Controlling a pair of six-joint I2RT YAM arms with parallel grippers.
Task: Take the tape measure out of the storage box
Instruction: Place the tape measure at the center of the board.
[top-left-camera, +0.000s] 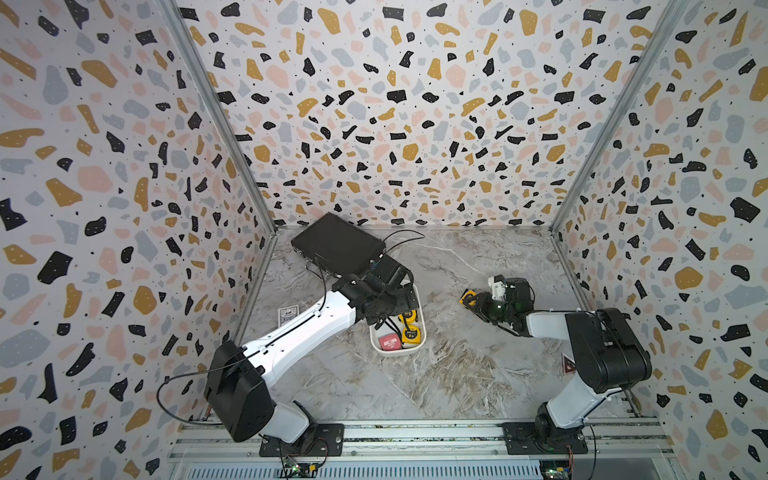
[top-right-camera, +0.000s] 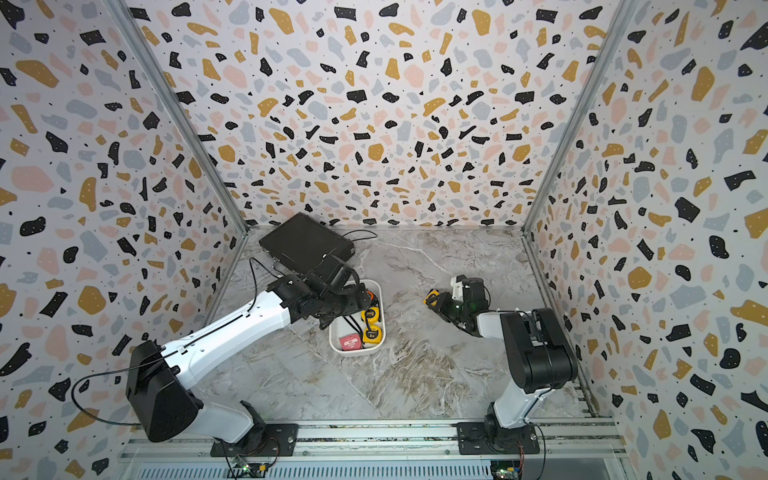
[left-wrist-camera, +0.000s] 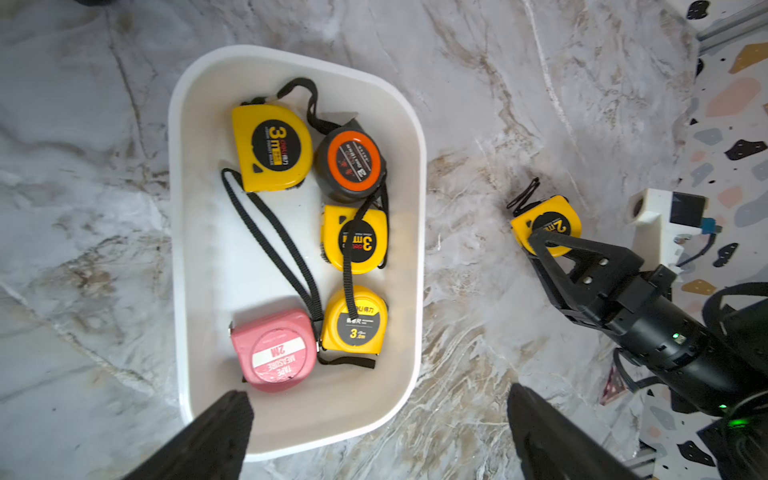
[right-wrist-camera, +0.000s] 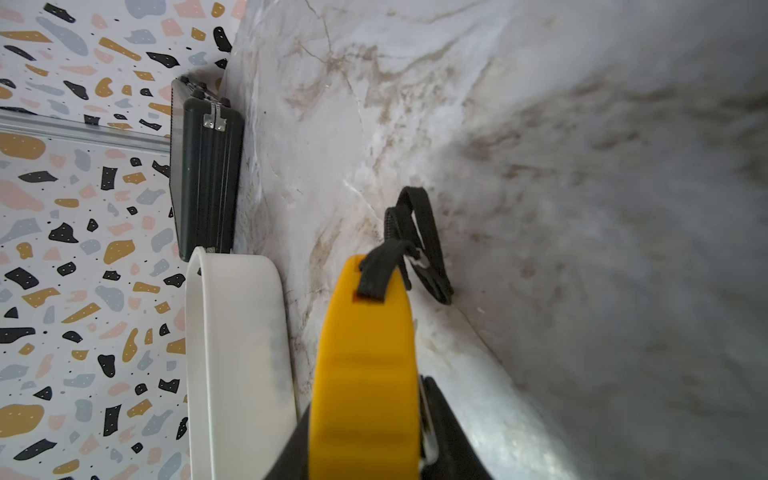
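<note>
The white storage box (left-wrist-camera: 417, 208) sits mid-table and holds several tape measures: yellow ones (left-wrist-camera: 272, 147), a black-and-orange one (left-wrist-camera: 351, 164) and a pink one (left-wrist-camera: 274, 351), with black wrist straps tangled across them. My left gripper (left-wrist-camera: 374, 403) hangs open above the box's near end, nothing between its fingers. To the right of the box, on the marble, my right gripper (top-left-camera: 471, 301) is shut on a small yellow tape measure (left-wrist-camera: 548, 218). That tape measure's edge (right-wrist-camera: 365, 374) fills the right wrist view, its black strap lying on the table beyond it. The box wall (right-wrist-camera: 232, 332) stands beside it.
A flat black case (top-left-camera: 338, 245) lies at the back left, just behind the box and the left wrist. A small printed card (top-left-camera: 289, 316) lies left of the box, under the left arm. A red triangle sticker (top-left-camera: 568, 365) lies near the right arm. Patterned walls enclose the table.
</note>
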